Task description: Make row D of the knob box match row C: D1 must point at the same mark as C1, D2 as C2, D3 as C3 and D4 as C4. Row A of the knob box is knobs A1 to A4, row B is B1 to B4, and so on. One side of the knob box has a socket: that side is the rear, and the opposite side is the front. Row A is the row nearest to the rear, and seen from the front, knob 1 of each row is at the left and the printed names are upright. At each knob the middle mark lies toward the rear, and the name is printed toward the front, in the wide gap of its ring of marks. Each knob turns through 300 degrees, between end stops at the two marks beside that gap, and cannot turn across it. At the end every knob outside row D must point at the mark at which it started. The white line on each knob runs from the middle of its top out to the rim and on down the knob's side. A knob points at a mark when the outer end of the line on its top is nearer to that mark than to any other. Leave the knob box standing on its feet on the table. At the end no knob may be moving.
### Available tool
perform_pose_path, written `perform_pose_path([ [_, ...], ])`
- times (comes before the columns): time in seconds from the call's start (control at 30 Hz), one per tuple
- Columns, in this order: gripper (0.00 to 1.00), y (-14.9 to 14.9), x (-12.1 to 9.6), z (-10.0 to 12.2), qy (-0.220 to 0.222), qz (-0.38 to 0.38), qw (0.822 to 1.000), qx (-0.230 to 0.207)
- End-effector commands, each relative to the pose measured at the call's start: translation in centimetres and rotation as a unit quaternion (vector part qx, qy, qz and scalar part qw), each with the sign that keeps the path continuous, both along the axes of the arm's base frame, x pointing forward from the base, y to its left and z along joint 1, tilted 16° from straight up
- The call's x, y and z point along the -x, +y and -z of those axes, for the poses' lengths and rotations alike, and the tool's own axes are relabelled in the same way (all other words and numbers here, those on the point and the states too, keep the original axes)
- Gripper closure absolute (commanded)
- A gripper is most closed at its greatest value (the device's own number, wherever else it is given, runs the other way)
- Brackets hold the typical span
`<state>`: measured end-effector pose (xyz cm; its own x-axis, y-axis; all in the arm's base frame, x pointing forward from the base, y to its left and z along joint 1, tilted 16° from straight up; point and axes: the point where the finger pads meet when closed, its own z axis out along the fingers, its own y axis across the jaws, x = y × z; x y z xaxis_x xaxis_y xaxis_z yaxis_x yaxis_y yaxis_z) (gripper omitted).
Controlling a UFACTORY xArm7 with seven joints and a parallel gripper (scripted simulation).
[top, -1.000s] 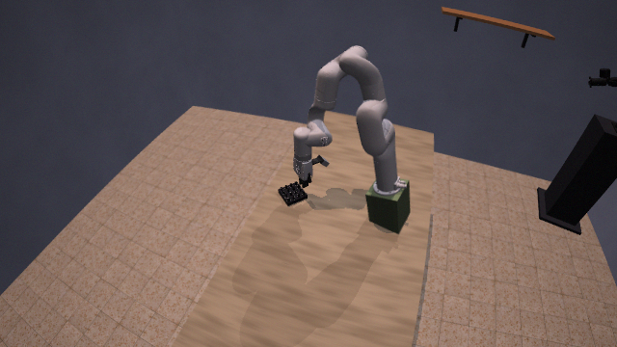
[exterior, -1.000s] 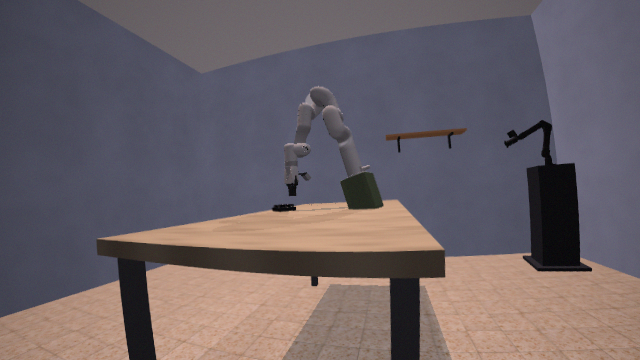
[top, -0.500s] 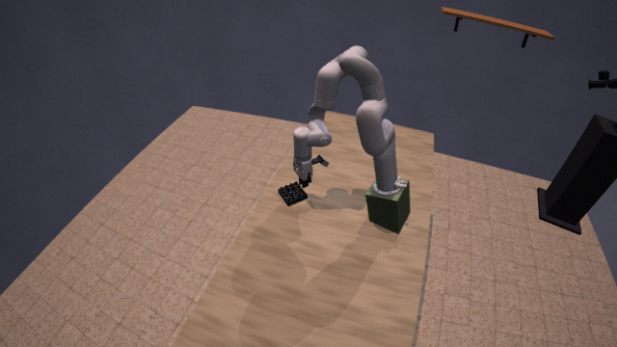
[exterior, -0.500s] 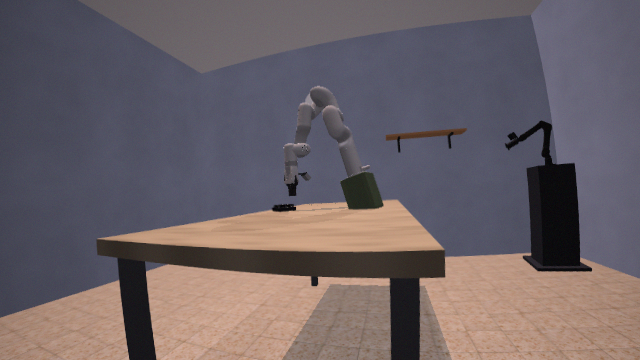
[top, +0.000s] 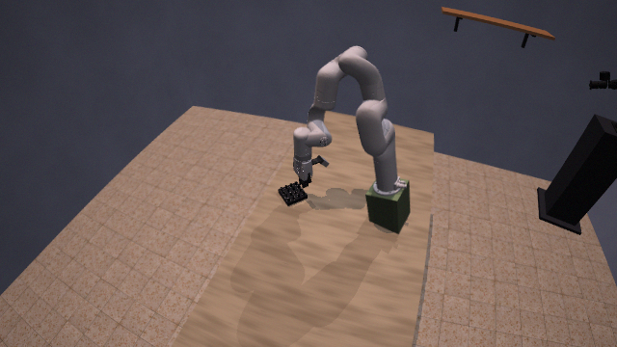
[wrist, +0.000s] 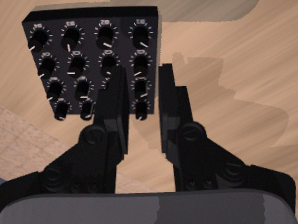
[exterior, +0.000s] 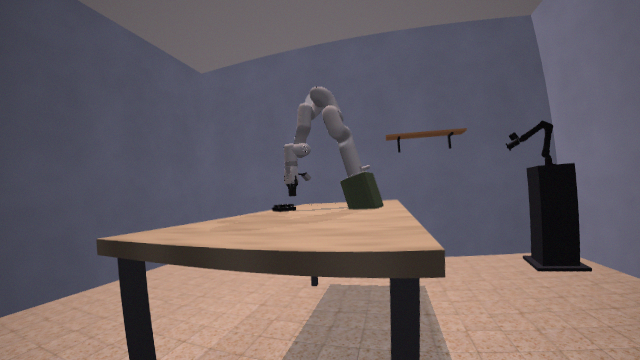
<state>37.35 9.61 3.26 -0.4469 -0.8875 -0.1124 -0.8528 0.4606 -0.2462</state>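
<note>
The black knob box (top: 292, 194) stands on the wooden table near its far left edge; it also shows in the exterior view (exterior: 283, 207) and in the wrist view (wrist: 93, 63). It carries four rows of four black knobs with white lines; the printed names are too small to read. My gripper (top: 305, 182) points straight down and hovers a little above the box's edge nearest the arm base, as the exterior view (exterior: 292, 190) shows. In the wrist view the two black fingers stand a narrow gap apart with table, box edge and knobs of the box's right column between them. They touch no knob.
The arm's green base block (top: 388, 204) stands on the table to the right of the box. A black pedestal (top: 578, 178) with a camera arm stands on the floor off the table. A wooden shelf (top: 496, 22) hangs on the wall.
</note>
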Motion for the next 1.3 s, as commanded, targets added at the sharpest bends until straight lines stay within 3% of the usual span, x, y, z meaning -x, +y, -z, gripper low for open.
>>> perform_pose_path([
  [0.0,0.81,0.0,-0.1,0.1,-0.001,0.0,1.0,0.0],
  [1.27,0.81,0.0,-1.3,3.8,-0.001,0.0,1.0,0.0],
])
